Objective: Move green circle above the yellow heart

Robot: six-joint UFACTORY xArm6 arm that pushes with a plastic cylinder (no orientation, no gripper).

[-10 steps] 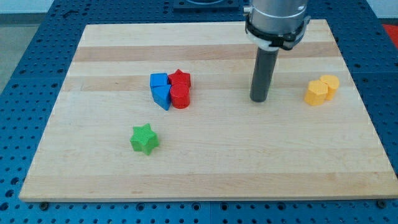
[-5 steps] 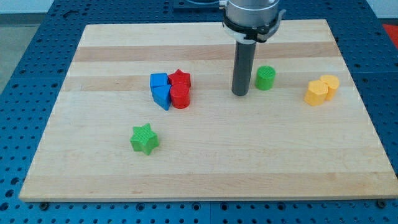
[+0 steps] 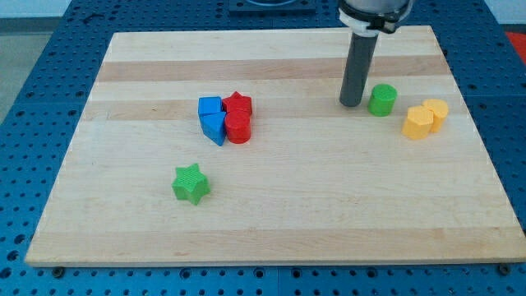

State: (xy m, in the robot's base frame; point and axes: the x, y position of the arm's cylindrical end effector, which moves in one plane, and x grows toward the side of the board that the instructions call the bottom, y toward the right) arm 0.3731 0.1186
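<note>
Where the board's upper right part lay, the green circle [image 3: 382,99] stood just to the left of two yellow blocks, near them but apart. The nearer one, the yellow hexagon [image 3: 417,122], touched a second yellow block [image 3: 436,111] at its upper right. My tip [image 3: 352,104] rested just left of the green circle; the rod carried no jaws to open or close. Well to the left clustered two blue blocks [image 3: 211,116] and two red blocks [image 3: 238,115], touching. A green star [image 3: 191,183] sat alone lower left on the wooden board [image 3: 329,205].
</note>
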